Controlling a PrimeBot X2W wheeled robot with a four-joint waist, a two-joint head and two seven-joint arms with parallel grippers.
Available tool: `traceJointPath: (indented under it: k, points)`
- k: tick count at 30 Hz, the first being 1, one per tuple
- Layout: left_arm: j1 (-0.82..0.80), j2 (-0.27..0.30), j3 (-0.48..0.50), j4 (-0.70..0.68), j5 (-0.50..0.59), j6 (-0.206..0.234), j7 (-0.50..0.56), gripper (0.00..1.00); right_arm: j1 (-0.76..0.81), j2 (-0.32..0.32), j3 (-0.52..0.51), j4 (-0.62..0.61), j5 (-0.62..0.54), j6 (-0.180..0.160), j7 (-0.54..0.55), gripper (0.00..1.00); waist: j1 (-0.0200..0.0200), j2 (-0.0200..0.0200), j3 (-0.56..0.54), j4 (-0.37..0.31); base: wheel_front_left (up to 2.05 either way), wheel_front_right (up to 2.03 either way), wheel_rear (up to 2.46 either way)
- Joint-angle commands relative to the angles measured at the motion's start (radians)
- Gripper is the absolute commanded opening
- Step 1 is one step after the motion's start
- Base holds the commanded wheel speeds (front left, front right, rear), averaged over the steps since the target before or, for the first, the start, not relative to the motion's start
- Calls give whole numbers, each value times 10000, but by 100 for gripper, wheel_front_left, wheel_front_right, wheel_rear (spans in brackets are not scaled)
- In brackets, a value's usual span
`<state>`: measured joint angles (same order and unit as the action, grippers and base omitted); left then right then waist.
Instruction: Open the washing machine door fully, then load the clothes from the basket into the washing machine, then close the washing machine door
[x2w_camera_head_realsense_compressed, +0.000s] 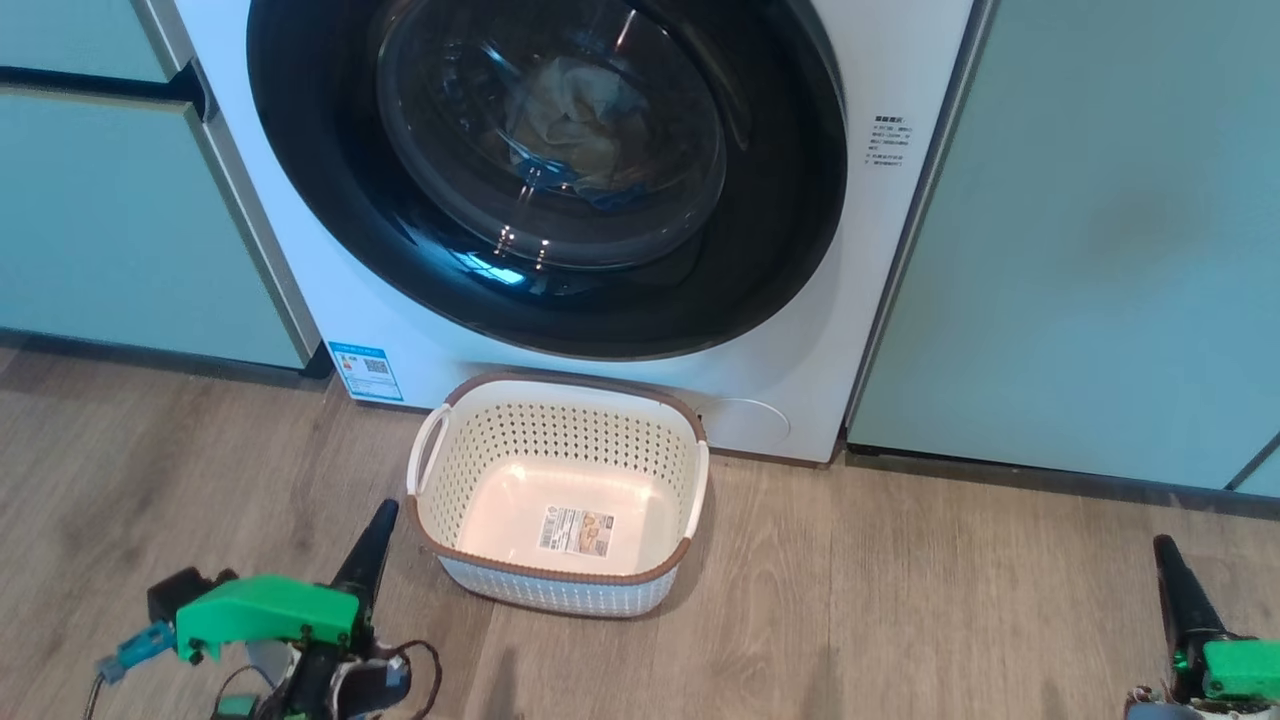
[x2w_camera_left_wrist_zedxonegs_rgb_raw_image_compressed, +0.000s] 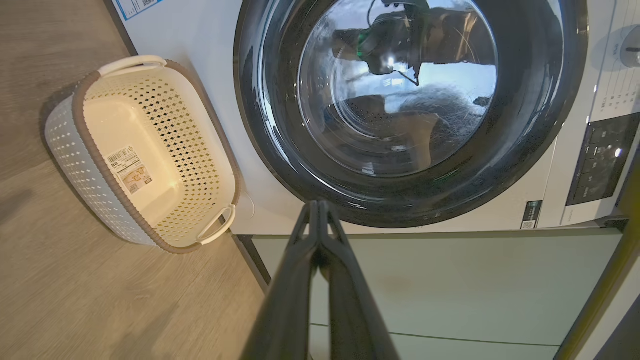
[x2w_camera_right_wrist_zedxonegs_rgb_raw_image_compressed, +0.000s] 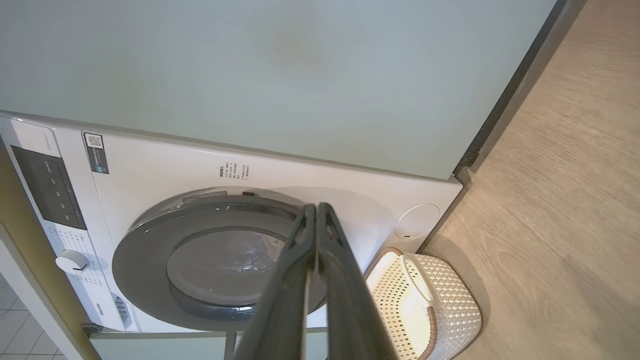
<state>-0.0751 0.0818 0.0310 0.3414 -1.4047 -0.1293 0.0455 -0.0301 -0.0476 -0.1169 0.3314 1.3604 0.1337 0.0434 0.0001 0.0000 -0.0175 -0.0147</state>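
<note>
The door (x2w_camera_head_realsense_compressed: 790, 230) sat shut and flush against the washer (x2w_camera_head_realsense_compressed: 890, 300), filling the upper middle of the head view. The clothes (x2w_camera_head_realsense_compressed: 575, 130) lay behind its glass, high in the frame. The basket (x2w_camera_head_realsense_compressed: 560, 577) stood on the floor (x2w_camera_head_realsense_compressed: 900, 600) at lower centre. Its far rim lay just beside the washer's base and its bare bottom carried only the label (x2w_camera_head_realsense_compressed: 577, 530).

The left gripper (x2w_camera_head_realsense_compressed: 372, 545) sat at the lower left, fingers pressed together on nothing, its tip just beside the basket's left rim but apart from it. The right gripper (x2w_camera_head_realsense_compressed: 1172, 570) sat at the lower right edge, likewise closed and empty, with a wide strip of open floor between it and the basket.

In the left wrist view the closed tips (x2w_camera_left_wrist_zedxonegs_rgb_raw_image_compressed: 318, 212) pointed at the door's rim, not touching. Cabinets (x2w_camera_head_realsense_compressed: 1100, 250) flanked the washer on both sides.
</note>
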Motion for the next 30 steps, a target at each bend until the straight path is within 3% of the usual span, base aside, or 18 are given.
traceJointPath:
  k: [1,22,30]
  points:
    - [-368,28,388,-425,-293,-12,105,0,-639,-25,121,-453,357,-25,119,0,-1,0,18,14,0,0,0]
    - [-329,-315,831,-963,-2034,-14,679,0,-779,-26,30,-866,2478,-30,698,0,-1,0,206,147,0,0,0]
    - [-329,-316,831,-964,-2037,-14,679,0,-779,-26,30,-867,2482,-30,699,0,-1,0,206,147,0,0,0]
